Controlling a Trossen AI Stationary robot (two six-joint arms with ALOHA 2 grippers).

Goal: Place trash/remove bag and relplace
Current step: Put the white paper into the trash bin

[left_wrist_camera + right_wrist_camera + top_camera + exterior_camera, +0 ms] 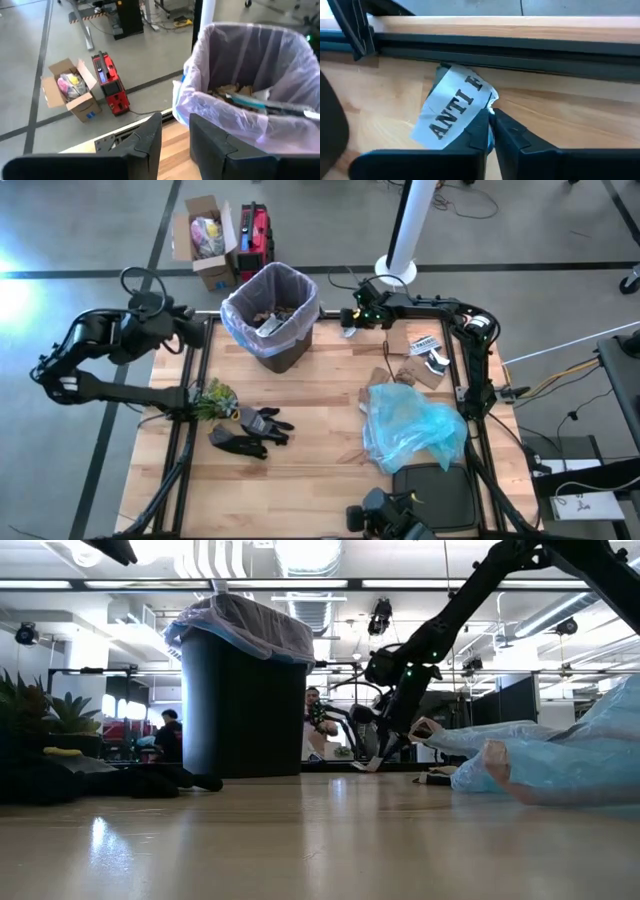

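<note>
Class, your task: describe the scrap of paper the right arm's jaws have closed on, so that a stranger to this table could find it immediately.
Start at the dark trash bin lined with a pale plastic bag, at the wooden table's far edge. Move right along that edge to the right gripper. Pinched in its jaws is a small white wrapper, the only scrap there printed with bold black letters reading "ANTI".

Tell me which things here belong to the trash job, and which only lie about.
Job:
- bag lining the bin
- scraps inside it
- printed wrapper, pinched by the right tool
- paper and cardboard on the table

Lying about:
- black gloves
- blue bag
- plant
</note>
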